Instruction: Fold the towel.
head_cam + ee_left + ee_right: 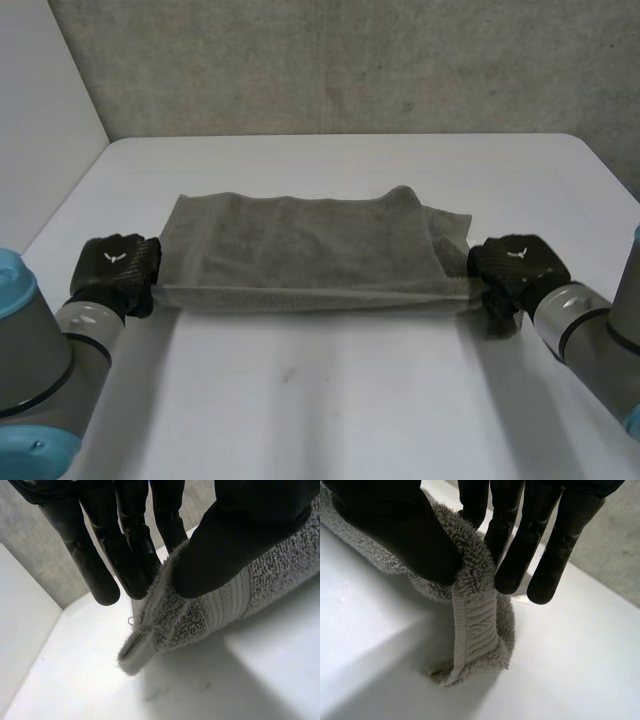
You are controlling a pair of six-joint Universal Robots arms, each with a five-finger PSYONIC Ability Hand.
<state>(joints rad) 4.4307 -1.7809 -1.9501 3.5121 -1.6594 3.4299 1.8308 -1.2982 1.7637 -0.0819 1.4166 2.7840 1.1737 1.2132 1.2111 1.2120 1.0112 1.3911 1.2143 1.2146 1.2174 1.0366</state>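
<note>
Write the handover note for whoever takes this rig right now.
Left hand: shut on the towel, thumb and fingers pinching its near left corner.
Right hand: shut on the towel, pinching its near right corner.
Towel: near edge lifted taut between the hands; the rest lies on the table.
Done: both near corners gripped.
Left: probably carry near edge over to far edge, release.

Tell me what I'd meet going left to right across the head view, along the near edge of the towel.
left hand, pinching the towel's near left corner → towel, its near edge lifted between the two hands → right hand, pinching the near right corner
</note>
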